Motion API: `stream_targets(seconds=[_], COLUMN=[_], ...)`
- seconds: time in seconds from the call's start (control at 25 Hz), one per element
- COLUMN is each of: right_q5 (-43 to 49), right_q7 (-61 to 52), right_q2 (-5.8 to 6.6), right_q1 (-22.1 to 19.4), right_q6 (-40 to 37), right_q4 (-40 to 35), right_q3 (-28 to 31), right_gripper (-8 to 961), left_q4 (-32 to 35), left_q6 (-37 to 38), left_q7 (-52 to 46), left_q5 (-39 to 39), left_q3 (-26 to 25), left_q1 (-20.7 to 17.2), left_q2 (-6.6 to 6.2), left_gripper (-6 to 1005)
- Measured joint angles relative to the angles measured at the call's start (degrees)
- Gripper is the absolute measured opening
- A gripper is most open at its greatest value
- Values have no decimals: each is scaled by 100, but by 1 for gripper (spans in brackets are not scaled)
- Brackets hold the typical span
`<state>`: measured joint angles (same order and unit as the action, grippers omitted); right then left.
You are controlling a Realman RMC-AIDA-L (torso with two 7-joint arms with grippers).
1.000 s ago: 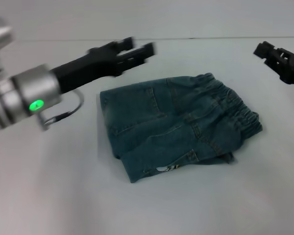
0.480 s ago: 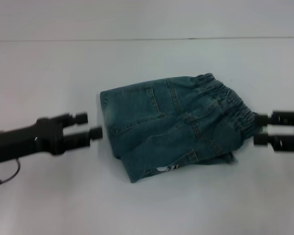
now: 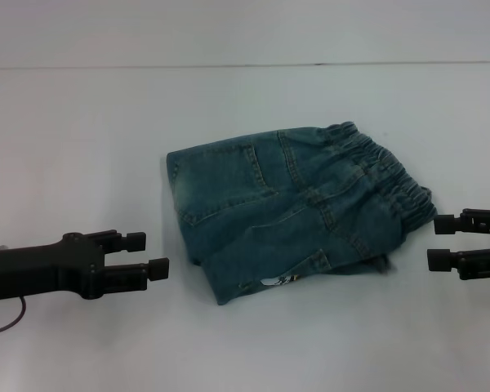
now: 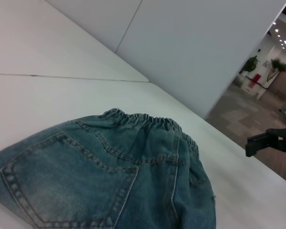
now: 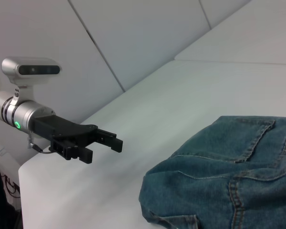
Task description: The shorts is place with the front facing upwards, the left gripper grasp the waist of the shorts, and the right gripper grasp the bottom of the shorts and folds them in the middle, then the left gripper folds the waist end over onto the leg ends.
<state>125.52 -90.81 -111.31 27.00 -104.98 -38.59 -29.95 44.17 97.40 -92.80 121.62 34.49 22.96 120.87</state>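
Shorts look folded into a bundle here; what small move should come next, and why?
Probably none beyond keeping both arms clear. The shorts lie folded on the table, with the left gripper and right gripper open at either side, touching nothing, so the folding looks done.

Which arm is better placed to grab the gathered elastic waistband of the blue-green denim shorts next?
Right, probably. The gathered elastic waistband lies at the blue-green denim shorts' right edge, just off the open right gripper. The open left gripper sits off the opposite edge.
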Motion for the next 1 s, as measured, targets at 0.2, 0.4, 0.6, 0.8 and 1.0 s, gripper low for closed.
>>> stream_targets(seconds=[0.2,0.4,0.6,0.8,1.0], right_q5=[4,8,8,8,8], right_q7=[-2,-4,-6,-7,-7], right_q2=[0,2,-13,-28,-31], right_q1=[3,-1,1,3,5], right_q6=[36,121,138,168,190], right_q4=[-4,-7,-8,-8,-9], right_q3=[-14,-21,-26,-28,-28], right_gripper=[921,918,916,915,916], left_q4=[4,4,4,4,4], left_q6=[6,18,22,30,79], left_q7=[-51,-79,-134,-140,-152], left_q5=[8,12,16,19,20], left_q3=[8,11,24,25,22], left_q1=[25,63,112,134,148], left_q2=[-1,-9,-17,-21,-19], left_gripper=[812,812,812,812,812])
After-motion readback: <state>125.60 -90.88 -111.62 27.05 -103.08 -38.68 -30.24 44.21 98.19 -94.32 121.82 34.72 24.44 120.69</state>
